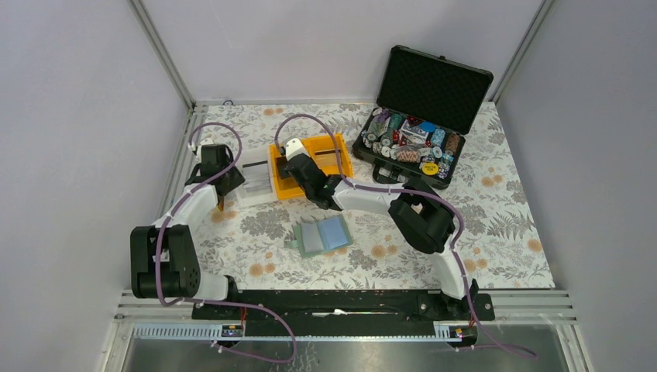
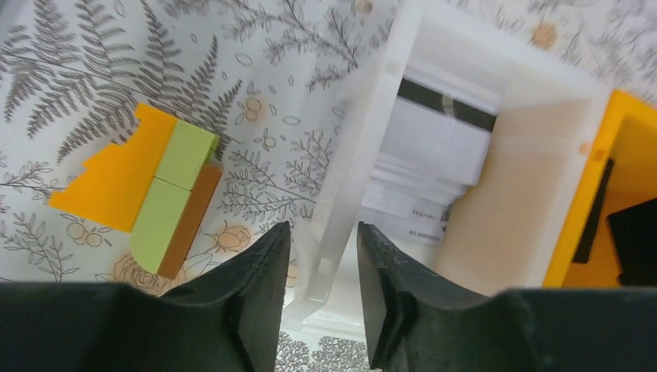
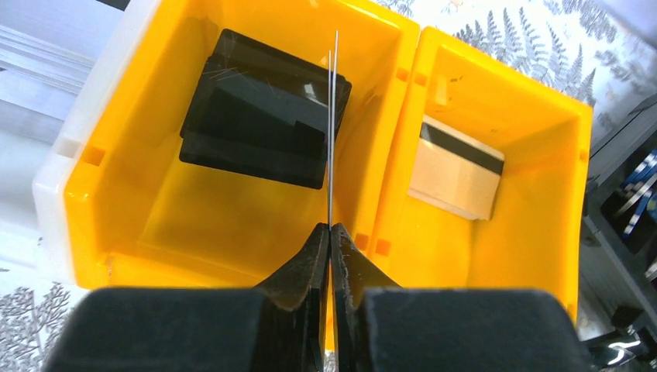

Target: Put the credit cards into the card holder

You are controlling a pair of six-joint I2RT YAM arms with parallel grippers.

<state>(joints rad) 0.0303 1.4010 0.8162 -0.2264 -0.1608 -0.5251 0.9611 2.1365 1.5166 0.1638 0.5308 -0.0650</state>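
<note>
My right gripper (image 3: 331,226) is shut on two thin cards held edge-on (image 3: 331,132) above the left yellow bin (image 3: 116,201). A stack of black credit cards (image 3: 259,108) lies in that bin. A tan card with a dark stripe (image 3: 457,174) lies in the right yellow bin (image 3: 573,194). The card holder (image 1: 323,235) lies open on the table, green cover with pale blue pockets, nearer than the bins. My left gripper (image 2: 324,229) is open, its fingers on either side of the white bin's wall (image 2: 364,155) without touching it. White and grey cards (image 2: 438,147) lie in the white bin.
An orange-and-green block (image 2: 147,186) lies on the table left of the white bin. An open black foam-lined case (image 1: 422,101) with poker chips stands at the back right. The bins (image 1: 310,164) sit side by side at the back middle.
</note>
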